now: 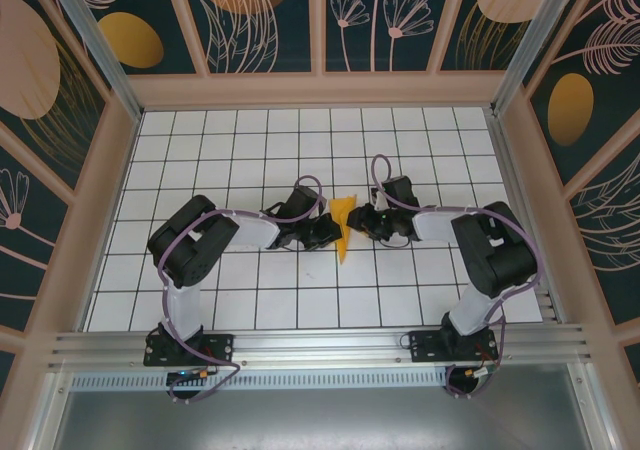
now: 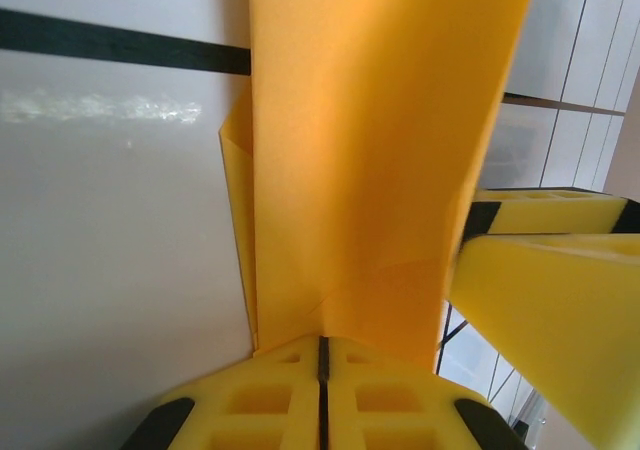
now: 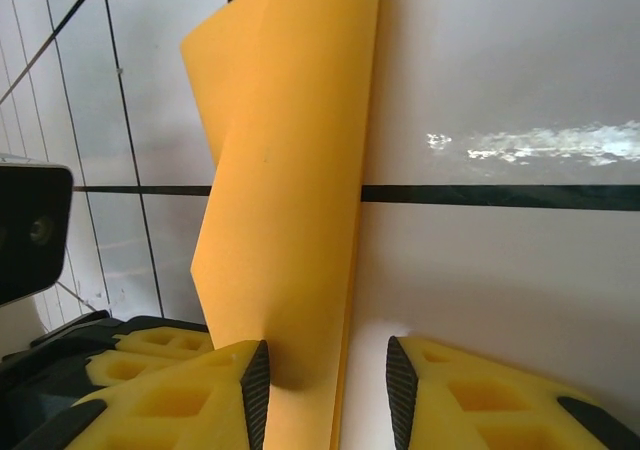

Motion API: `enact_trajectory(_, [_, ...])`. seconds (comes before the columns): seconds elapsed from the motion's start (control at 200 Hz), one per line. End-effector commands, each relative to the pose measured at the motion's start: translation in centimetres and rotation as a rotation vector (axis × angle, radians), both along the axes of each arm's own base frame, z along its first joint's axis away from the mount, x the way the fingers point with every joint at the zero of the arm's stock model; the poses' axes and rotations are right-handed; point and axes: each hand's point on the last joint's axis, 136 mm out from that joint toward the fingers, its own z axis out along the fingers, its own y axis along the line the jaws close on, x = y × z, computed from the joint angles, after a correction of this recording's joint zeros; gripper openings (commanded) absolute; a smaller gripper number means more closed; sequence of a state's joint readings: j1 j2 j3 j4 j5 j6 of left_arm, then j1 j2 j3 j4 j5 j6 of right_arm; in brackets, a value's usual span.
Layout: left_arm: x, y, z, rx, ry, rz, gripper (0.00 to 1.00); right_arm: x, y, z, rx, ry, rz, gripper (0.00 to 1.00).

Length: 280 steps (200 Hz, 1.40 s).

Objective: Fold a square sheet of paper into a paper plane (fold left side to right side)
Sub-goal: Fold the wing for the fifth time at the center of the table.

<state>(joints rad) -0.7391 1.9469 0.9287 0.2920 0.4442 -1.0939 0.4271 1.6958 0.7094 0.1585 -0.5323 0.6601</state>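
Note:
The square sheet of paper is folded into a narrow, pointed orange-yellow paper plane (image 1: 343,222) that lies mid-table with its tip toward the near edge. My left gripper (image 1: 329,232) is at its left side. In the left wrist view the left gripper (image 2: 322,342) has its pads pressed together, with nothing between them, and its fingertips against the face of the folded paper (image 2: 370,150). My right gripper (image 1: 362,220) is at the paper's right side. The right gripper (image 3: 328,380) stands open around the paper (image 3: 290,170); its left pad touches the raised flap and the right pad is apart from it.
The white grid table (image 1: 250,300) is walled by wooden panels (image 1: 320,88) at the back and on both sides. The right gripper's yellow fingers (image 2: 545,270) stand close beside the paper in the left wrist view. A metal rail (image 1: 320,345) runs along the near edge.

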Motion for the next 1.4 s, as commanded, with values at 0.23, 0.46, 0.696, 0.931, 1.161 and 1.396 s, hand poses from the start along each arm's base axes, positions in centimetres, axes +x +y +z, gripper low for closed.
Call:
enact_trajectory(0.23, [-0.2, 0.8, 0.4, 0.031, -0.02, 0.025, 0.13, -1.0, 0.0, -1.9, -0.058, 0.057, 0.035, 0.39])
enact_trajectory(0.46, [0.2, 1.0, 1.9, 0.03, -0.053, 0.026, 0.18, -1.2, 0.0, -2.4, -0.068, 0.074, 0.039, 0.4])
enact_trajectory(0.696, [1.7, 2.7, 4.5, 0.007, -0.095, 0.08, 0.25, -1.0, 0.1, -2.1, -0.063, 0.063, 0.043, 0.4])
enact_trajectory(0.931, [4.6, 2.7, 6.0, -0.054, -0.117, 0.071, 0.26, -1.0, 0.2, -2.1, -0.064, 0.063, 0.045, 0.39])
enact_trajectory(1.161, [6.5, 0.8, 5.4, -0.068, -0.105, 0.046, 0.26, -1.0, 0.3, -2.0, -0.063, 0.062, 0.048, 0.39])
enact_trajectory(1.396, [6.6, 0.2, 4.2, -0.071, -0.075, 0.029, 0.26, -1.0, 0.4, -1.9, -0.059, 0.058, 0.05, 0.4])
